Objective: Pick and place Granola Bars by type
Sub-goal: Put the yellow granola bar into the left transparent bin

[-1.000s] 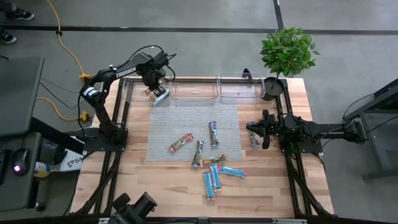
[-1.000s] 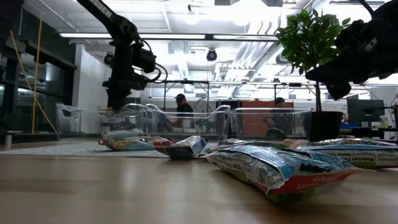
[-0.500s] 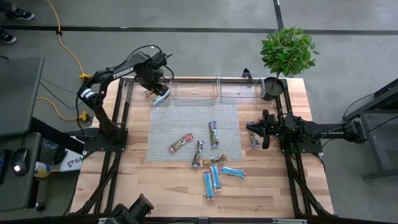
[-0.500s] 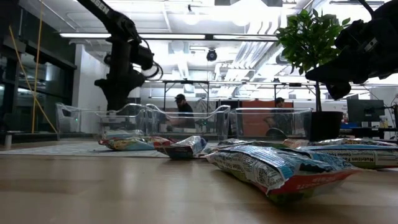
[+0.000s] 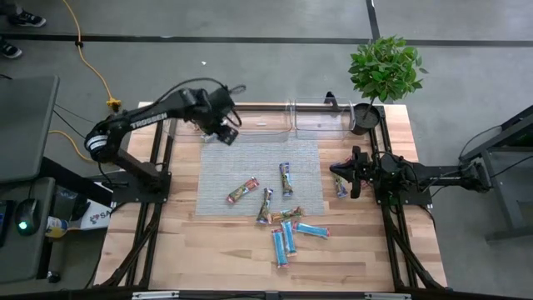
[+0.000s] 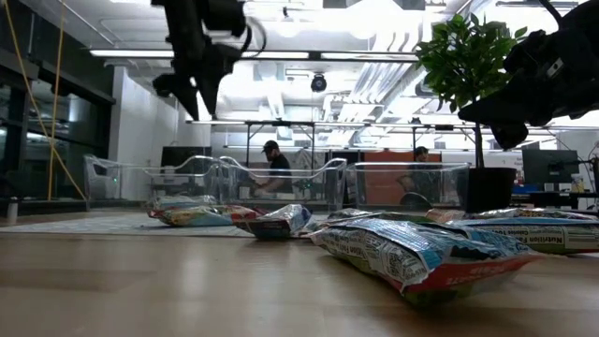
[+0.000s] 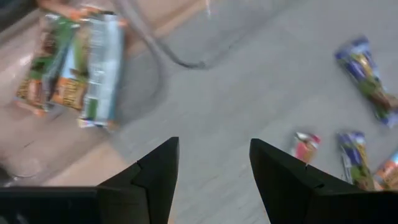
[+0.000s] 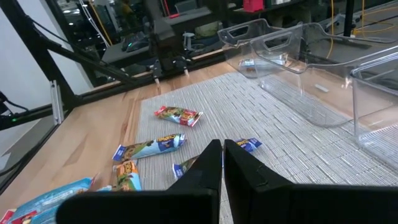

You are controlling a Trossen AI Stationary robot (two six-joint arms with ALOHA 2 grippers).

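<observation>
Granola bars lie loose on the grey mat (image 5: pixel 258 175): a tan-green one (image 5: pixel 242 191), dark purple ones (image 5: pixel 286 178) (image 5: pixel 265 205), and light blue ones (image 5: pixel 310 228) (image 5: pixel 283 242) on the wood near the mat's near edge. Another bar (image 5: pixel 341 187) lies beside my right gripper (image 5: pixel 336 171), which hovers shut (image 8: pixel 222 144) at the mat's right side. My left gripper (image 5: pixel 228 136) hangs open and empty (image 7: pixel 214 146) high over the mat's far-left corner. In the left wrist view, tan-green bars (image 7: pixel 68 68) lie in the left clear bin.
Three clear bins (image 5: pixel 261 119) (image 5: pixel 321 119) (image 5: pixel 171 125) stand in a row along the far edge. A potted plant (image 5: pixel 385 71) stands at the far-right corner. People sit in the room behind (image 6: pixel 271 154). Bare wood shows left and right of the mat.
My left gripper has risen out of the left bin, climbing well above its rim, and moved toward the table's right and near side, over the mat's far-left corner. The right arm and the bars on the mat have stayed where they were.
</observation>
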